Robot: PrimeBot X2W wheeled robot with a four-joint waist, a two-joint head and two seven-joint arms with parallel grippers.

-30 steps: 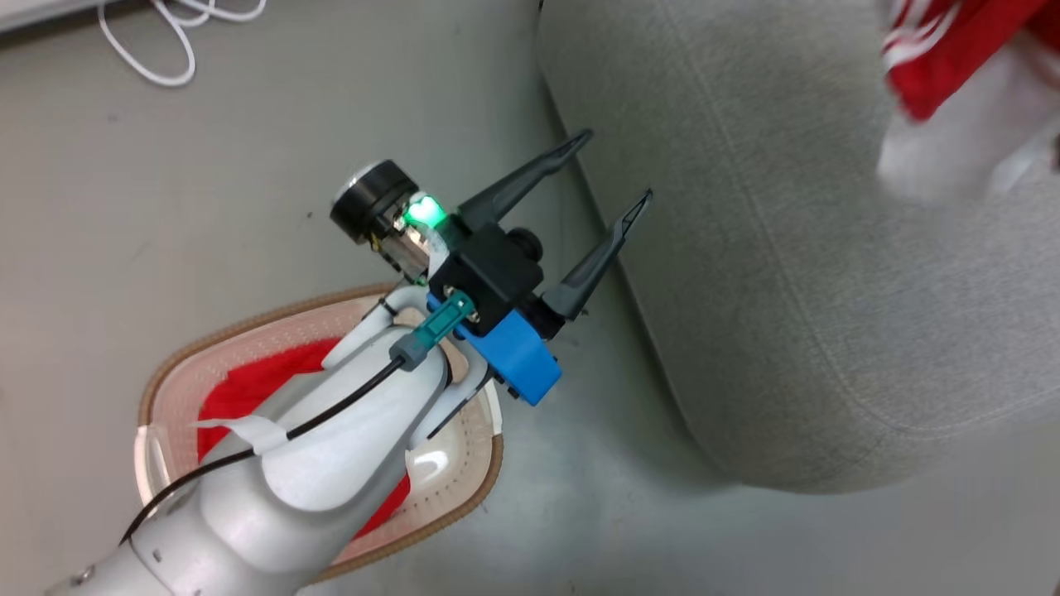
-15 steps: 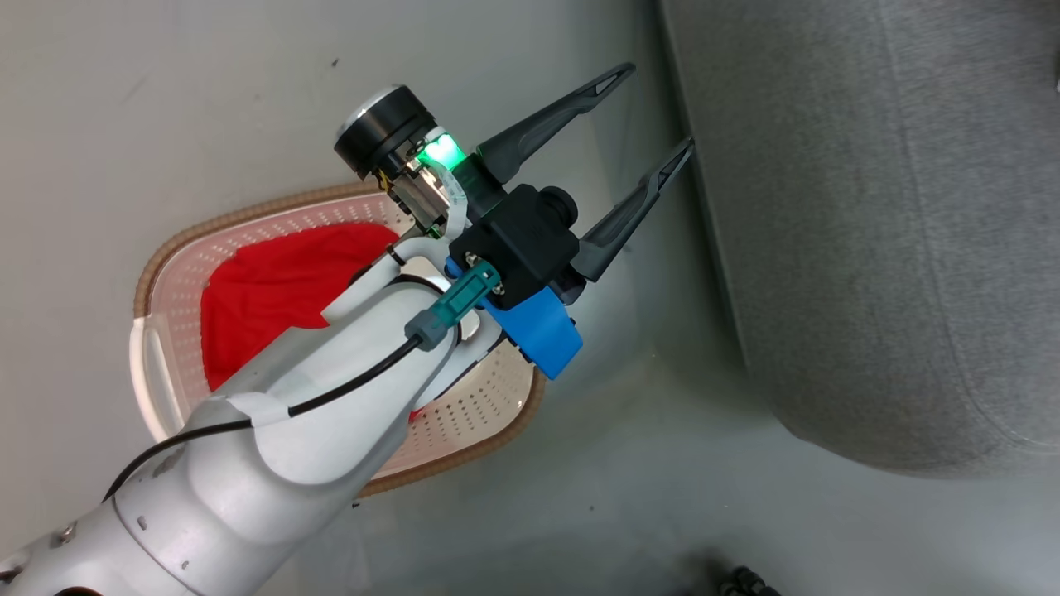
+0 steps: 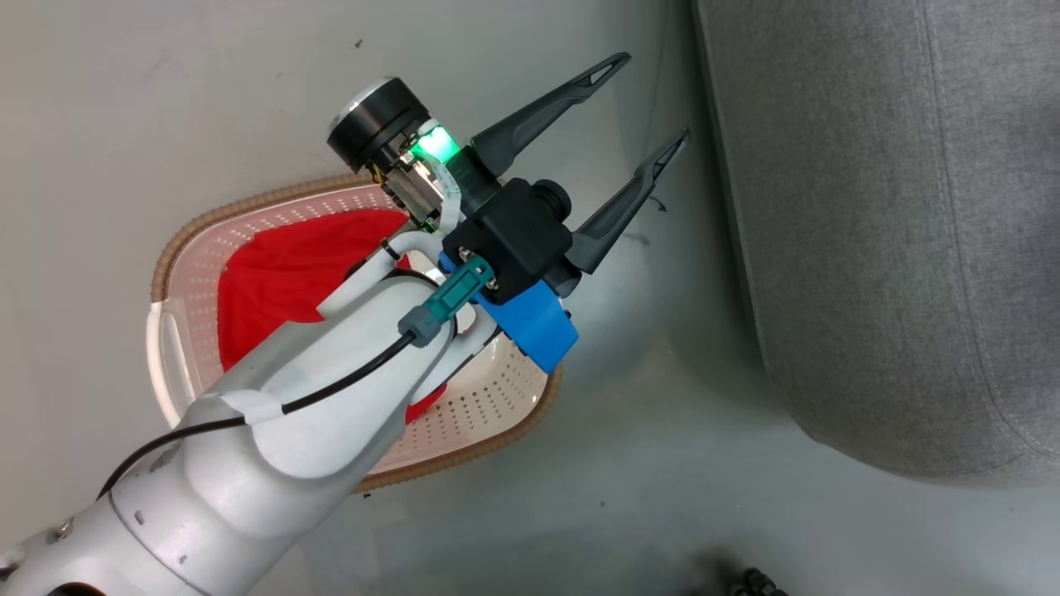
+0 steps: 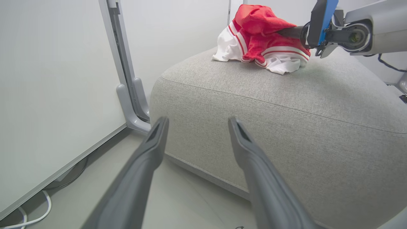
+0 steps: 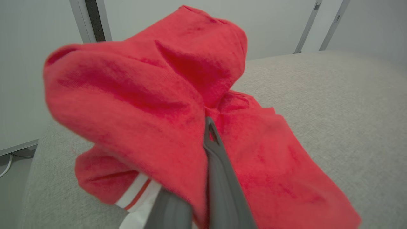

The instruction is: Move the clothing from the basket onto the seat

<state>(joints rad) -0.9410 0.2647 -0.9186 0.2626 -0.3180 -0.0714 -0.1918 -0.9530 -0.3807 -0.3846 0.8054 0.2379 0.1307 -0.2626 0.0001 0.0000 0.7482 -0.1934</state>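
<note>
1. The left end effector (image 3: 652,98) hangs above the floor (image 3: 124,99) with its two dark fingers spread wide and nothing between them. In the head view it sits between the basket and the seat.
2. The basket (image 3: 248,201) stands on the floor under the pale left forearm, which covers part of it. Its walls are cream and perforated, and its rim is brown and looks woven.
3. A second red garment (image 3: 281,277) lies crumpled in the bottom of the basket, partly hidden by the arm.
4. The seat (image 3: 894,232) is light grey and upholstered. It lies to the right of the basket, with a strip of bare floor between the two.
5. In the left wrist view a red-and-white garment (image 4: 260,41) lies on top of the seat, towards its far side. Its white, red-striped edges rest on the upholstery, and its red upper part is bunched up at the right end effector.
6. The right end effector (image 5: 205,133) is closed narrow on the red fabric of that garment. One grey finger (image 5: 222,178) shows plainly — the other is mostly covered by the cloth draped over it.
7. A pale partition panel (image 4: 47,95) with a grey post and foot stands just beside the end of the seat. A white cable (image 4: 28,219) lies on the floor by its lower edge.
</note>
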